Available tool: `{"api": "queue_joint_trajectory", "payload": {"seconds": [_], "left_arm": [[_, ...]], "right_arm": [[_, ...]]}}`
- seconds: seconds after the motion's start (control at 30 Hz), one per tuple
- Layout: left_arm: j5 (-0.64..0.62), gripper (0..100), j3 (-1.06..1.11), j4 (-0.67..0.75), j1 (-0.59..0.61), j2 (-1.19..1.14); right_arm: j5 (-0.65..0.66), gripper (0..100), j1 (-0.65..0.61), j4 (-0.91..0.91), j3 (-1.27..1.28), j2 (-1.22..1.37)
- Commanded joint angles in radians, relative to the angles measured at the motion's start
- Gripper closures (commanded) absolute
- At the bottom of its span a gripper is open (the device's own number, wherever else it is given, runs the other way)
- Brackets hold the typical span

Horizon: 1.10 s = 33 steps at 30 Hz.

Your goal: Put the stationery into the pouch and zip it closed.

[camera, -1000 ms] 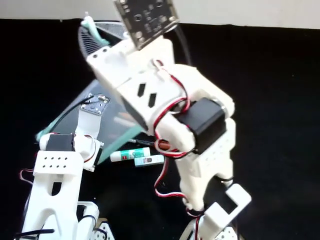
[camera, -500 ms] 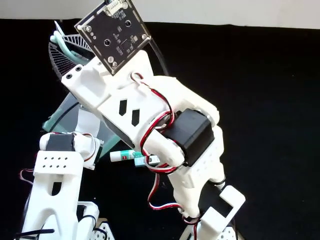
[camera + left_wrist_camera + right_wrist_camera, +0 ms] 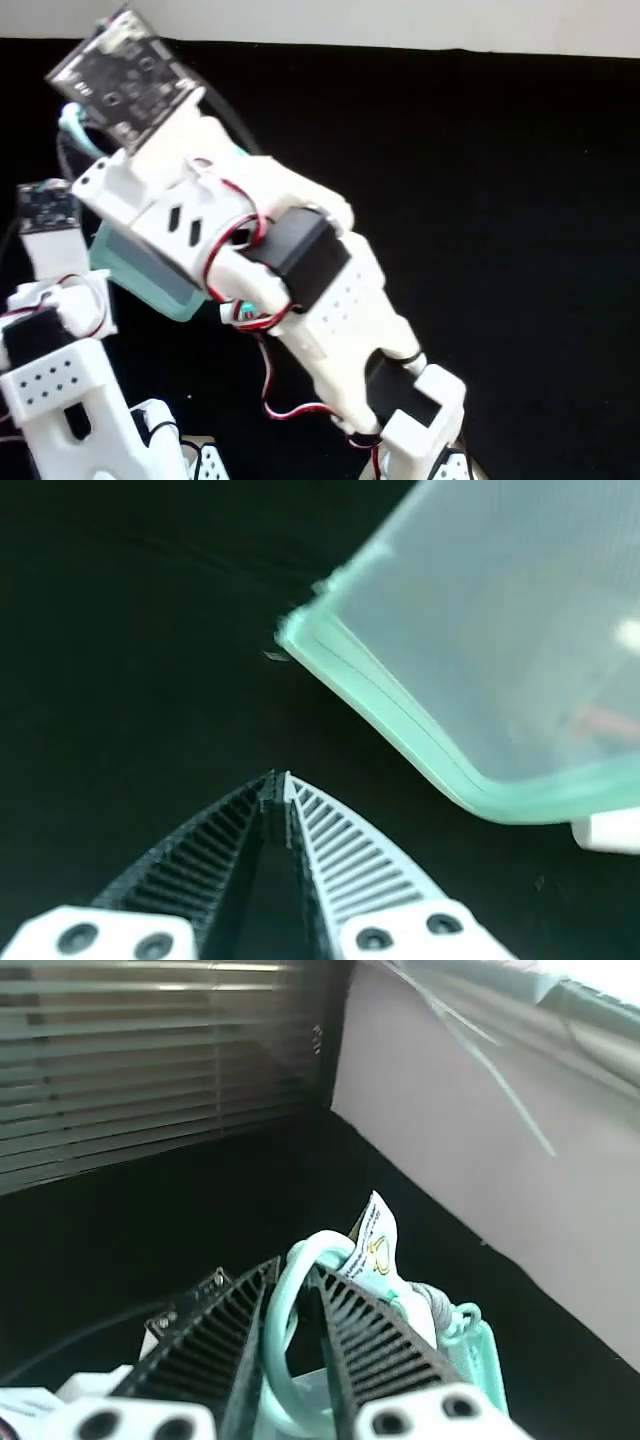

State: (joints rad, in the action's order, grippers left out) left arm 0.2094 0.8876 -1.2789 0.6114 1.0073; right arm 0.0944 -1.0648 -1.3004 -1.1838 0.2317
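Right pincer [image 3: 295, 1268] clamped on mint loop [image 3: 275, 1340], pouch [image 3: 140, 278] with long axis tilted up toward it, left pincer [image 3: 278, 780] closed, empty

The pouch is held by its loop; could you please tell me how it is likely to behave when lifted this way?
The pouch probably swings and tilts, since only its thin loop is pinched in the right gripper. Its green-edged corner holds a boxy shape, so it seems semi-stiff rather than floppy. See-through walls suggest it is light.

The white arm [image 3: 330, 300] is brightly lit — the black table [image 3: 520, 200] is left dark, the far wall [image 3: 400, 25] washed out, the translucent pouch [image 3: 520, 630] softly lit through.
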Motion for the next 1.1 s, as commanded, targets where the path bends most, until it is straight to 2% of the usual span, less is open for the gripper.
{"api": "queue_joint_trajectory", "payload": {"seconds": [0.0,0.27,0.67,0.87,1.07], "left_arm": [[-0.012,99,-0.064,0.014,0.044,0.027],[-0.192,99,-0.225,0.017,0.091,0.031],[-0.195,99,-0.404,0.017,0.249,0.031],[-0.193,99,-0.53,0.011,0.249,0.025],[-0.193,96,-0.547,0.009,0.249,0.025]], "right_arm": [[0.012,98.7,-0.036,0.03,-0.005,-0.007],[0.012,98.8,-0.062,0.022,-0.005,-0.008],[0.012,98.8,-0.062,-0.044,-0.047,-0.008],[0.011,99.0,-0.068,-0.087,-0.13,-0.008],[0.011,99.0,-0.133,-0.128,-0.197,-0.008]]}}
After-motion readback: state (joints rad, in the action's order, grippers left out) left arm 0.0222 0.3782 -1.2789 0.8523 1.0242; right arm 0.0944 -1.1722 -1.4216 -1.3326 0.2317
